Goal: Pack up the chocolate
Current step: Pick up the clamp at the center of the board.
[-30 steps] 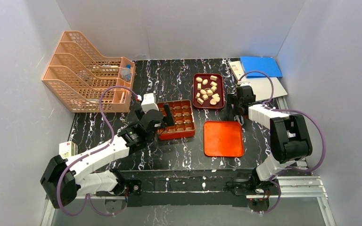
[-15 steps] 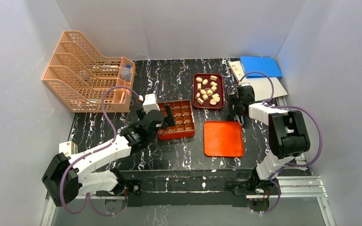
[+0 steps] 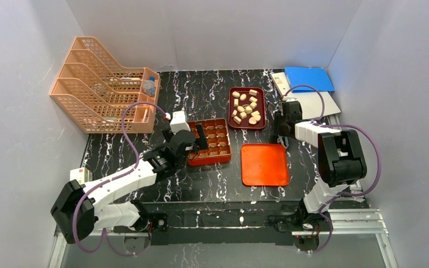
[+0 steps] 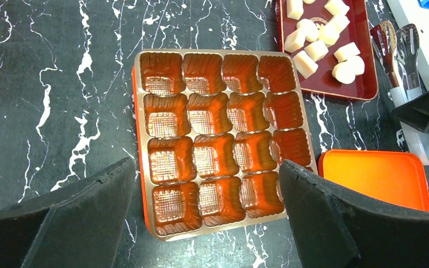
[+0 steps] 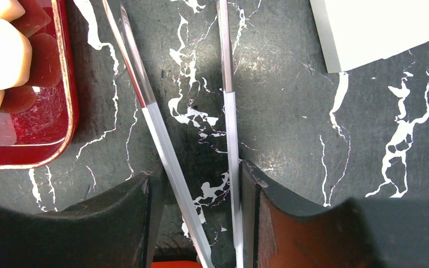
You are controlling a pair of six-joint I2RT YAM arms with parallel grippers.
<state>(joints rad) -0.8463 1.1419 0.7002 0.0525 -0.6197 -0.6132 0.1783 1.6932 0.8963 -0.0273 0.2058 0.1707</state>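
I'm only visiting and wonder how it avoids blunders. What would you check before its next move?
1. Compartments free: ok, the orange-red box holds no piece yet.
2. Lid off: ok, the orange lid lies beside the box.
3. Supply: ok, the chocolate sits in the dark red tray.
4. Tool held: not yet, the right hand is still closing on the tongs.
5. Tool empty: ok, nothing shows between the tongs' tips in the left wrist view.
6. Room above the box: cannot tell; the left hand hangs open over it.
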